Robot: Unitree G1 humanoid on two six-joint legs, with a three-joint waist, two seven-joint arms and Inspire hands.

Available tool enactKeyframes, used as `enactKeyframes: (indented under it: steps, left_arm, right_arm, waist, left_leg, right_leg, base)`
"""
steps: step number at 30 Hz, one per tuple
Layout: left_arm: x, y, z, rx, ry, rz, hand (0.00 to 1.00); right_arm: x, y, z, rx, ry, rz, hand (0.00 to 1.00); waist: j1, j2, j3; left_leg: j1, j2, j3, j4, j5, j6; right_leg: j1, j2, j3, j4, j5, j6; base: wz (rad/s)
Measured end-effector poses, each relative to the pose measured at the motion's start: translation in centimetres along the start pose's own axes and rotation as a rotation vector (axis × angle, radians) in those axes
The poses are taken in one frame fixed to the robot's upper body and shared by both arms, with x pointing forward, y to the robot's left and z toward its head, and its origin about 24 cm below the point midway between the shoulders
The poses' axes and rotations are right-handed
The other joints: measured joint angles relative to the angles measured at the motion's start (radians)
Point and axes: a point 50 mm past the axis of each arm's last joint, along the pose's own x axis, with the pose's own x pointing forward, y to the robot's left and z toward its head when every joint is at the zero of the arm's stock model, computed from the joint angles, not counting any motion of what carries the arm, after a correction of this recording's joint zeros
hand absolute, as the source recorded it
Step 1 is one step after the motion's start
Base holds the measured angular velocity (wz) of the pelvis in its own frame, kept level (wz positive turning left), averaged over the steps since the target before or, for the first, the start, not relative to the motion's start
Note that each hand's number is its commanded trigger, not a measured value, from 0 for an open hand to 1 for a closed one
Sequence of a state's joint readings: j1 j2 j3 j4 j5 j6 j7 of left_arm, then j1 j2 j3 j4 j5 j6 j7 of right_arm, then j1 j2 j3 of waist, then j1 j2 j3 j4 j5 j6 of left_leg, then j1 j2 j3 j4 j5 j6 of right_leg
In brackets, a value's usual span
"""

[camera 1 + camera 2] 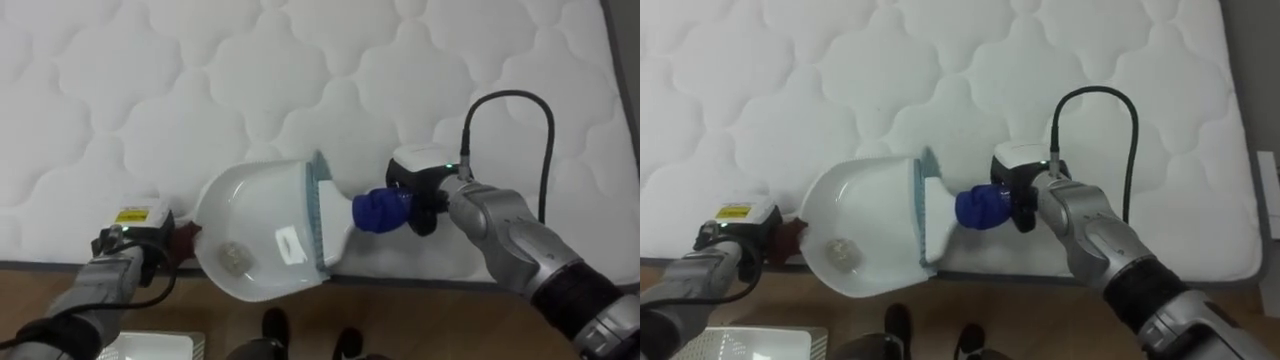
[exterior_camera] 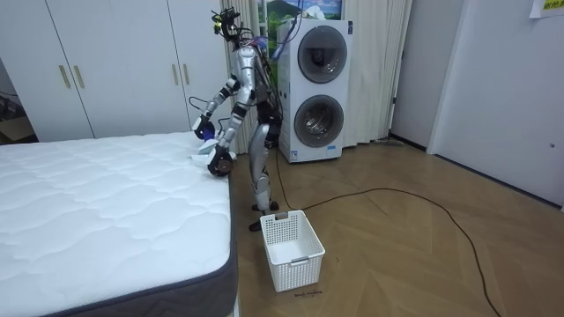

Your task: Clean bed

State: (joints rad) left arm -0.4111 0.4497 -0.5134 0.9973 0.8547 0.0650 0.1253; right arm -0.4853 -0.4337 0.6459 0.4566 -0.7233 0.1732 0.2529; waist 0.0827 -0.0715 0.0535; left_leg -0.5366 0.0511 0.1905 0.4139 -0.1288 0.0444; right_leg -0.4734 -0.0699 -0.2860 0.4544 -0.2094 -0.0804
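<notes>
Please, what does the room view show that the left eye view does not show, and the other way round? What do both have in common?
Room view: the robot stands at the bed's side, near its far corner. A white basket sits on the floor beside the bed, with two stacked washing machines and a wardrobe by the walls.

Left eye view: small scraps lie inside the dustpan, and the brush has its head at the pan's mouth.

Both: the quilted mattress, the left hand holding the dustpan at its edge, and the right hand gripping the brush.
</notes>
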Motion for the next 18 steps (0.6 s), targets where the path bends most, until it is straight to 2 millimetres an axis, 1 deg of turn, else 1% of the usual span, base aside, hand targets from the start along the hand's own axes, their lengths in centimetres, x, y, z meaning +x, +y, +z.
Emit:
enactKeyframes:
  steps: [2, 4, 7, 9, 10, 13, 16, 18]
  left_arm:
    - [-0.1, -0.3, 0.0, -0.001, 0.0, 0.017, 1.0]
    - [-0.2, -0.3, 0.0, -0.003, -0.004, 0.032, 1.0]
    - [-0.4, -0.5, -0.1, -0.011, -0.005, 0.051, 1.0]
    - [-0.5, -0.4, 0.0, -0.048, -0.013, 0.084, 1.0]
    - [-0.5, -0.4, 0.0, -0.059, -0.014, 0.094, 1.0]
    - [-0.9, -0.7, -0.1, -0.09, -0.014, 0.137, 1.0]
    - [-1.2, -0.8, -0.3, -0.126, -0.011, 0.171, 1.0]
    - [-1.7, -1.8, -0.5, -0.16, 0.002, 0.158, 1.0]
  right_arm:
    - [0.0, 0.1, -0.2, 0.007, 0.003, -0.007, 1.0]
    - [-0.1, 0.3, -0.4, 0.005, 0.001, -0.019, 1.0]
    - [-0.2, 0.6, -1.2, 0.01, 0.0, -0.037, 1.0]
    - [-0.5, 0.9, -2.7, 0.044, 0.025, -0.075, 1.0]
    - [-0.6, 1.1, -3.0, 0.058, 0.032, -0.081, 1.0]
    - [-1.5, 2.5, -4.5, 0.133, 0.073, -0.107, 1.0]
    - [-2.1, 3.2, -5.8, 0.179, 0.116, -0.128, 1.0]
    - [-2.8, 3.7, -7.1, 0.211, 0.166, -0.15, 1.0]
  waist:
    - [-0.002, 0.0, 0.0]
    - [-0.003, 0.0, 0.0]
    - [-0.023, 0.0, -0.0003]
    - [-0.025, 0.0, -0.0004]
    - [-0.025, -0.001, -0.0006]
    - [-0.029, -0.003, -0.0019]
    - [-0.035, -0.004, -0.0021]
    - [-0.04, -0.005, -0.0027]
  left_leg:
    - [0.001, -0.001, 0.0, 0.0, 0.0, 0.0]
    - [0.0, -0.007, -0.002, 0.001, 0.0, 0.001]
    - [0.007, -0.006, -0.01, 0.002, 0.002, 0.003]
    - [0.009, -0.012, -0.013, 0.002, 0.002, 0.004]
    - [0.01, -0.013, -0.013, 0.002, 0.003, 0.005]
    - [0.034, -0.018, -0.014, 0.001, 0.002, 0.007]
    - [0.054, -0.019, -0.013, -0.002, 0.001, 0.008]
    - [0.095, -0.025, -0.014, -0.011, 0.001, 0.008]
  right_leg:
    - [0.0, -0.001, 0.002, 0.001, -0.001, 0.0]
    - [0.001, -0.001, 0.002, 0.003, -0.001, 0.001]
    - [0.016, -0.007, -0.012, -0.002, -0.004, 0.003]
    - [0.018, -0.012, -0.014, -0.003, -0.007, 0.007]
    - [0.019, -0.013, -0.014, -0.002, -0.008, 0.008]
    - [0.047, -0.016, -0.013, -0.005, -0.012, 0.014]
    - [0.069, -0.015, -0.01, -0.008, -0.013, 0.016]
    - [0.108, -0.017, -0.003, -0.012, -0.015, 0.02]
  base:
    - [0.0]
    - [0.04]
    - [0.14]
    - [0.08]
    - [0.04]
    - [0.01]
    - [0.04]
    - [0.0]
